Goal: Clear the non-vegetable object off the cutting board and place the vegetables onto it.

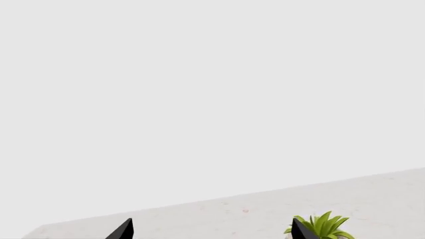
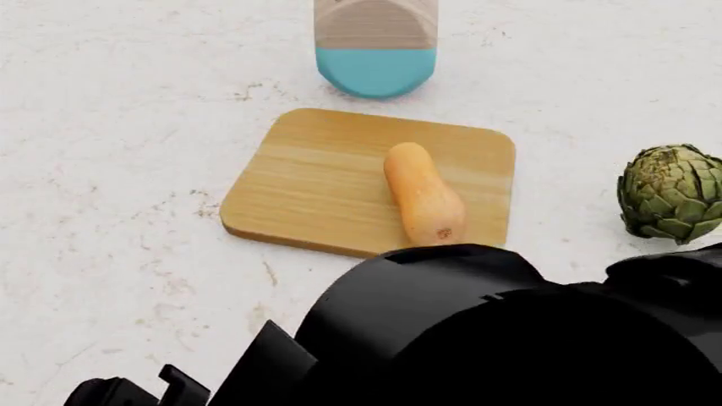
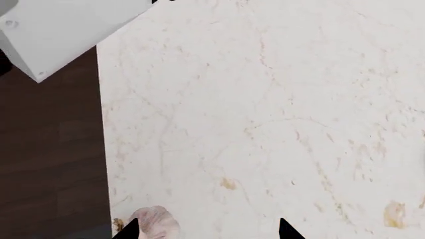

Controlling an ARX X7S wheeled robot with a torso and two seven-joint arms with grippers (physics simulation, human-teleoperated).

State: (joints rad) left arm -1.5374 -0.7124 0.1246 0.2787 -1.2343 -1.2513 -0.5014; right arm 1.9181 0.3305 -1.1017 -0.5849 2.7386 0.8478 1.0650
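The robot's black arm (image 2: 485,338) fills the head view's near edge; beyond it the butternut squash (image 2: 423,194) lies on the cutting board (image 2: 304,186), the artichoke (image 2: 672,193) off it to the right on the white counter (image 2: 113,127), the teal-based container (image 2: 374,42) farthest. The right gripper (image 3: 207,231) hangs with fingertips apart, the garlic bulb (image 3: 156,223) by one tip near the counter's edge. The left gripper (image 1: 211,230) is also spread, a green plant (image 1: 324,225) past it.

The left gripper (image 1: 211,230) and right gripper (image 3: 207,230) each show two black fingertips spread apart, jaws holding nothing. Dark arm links fill the head view from 4 to 7 o'clock.
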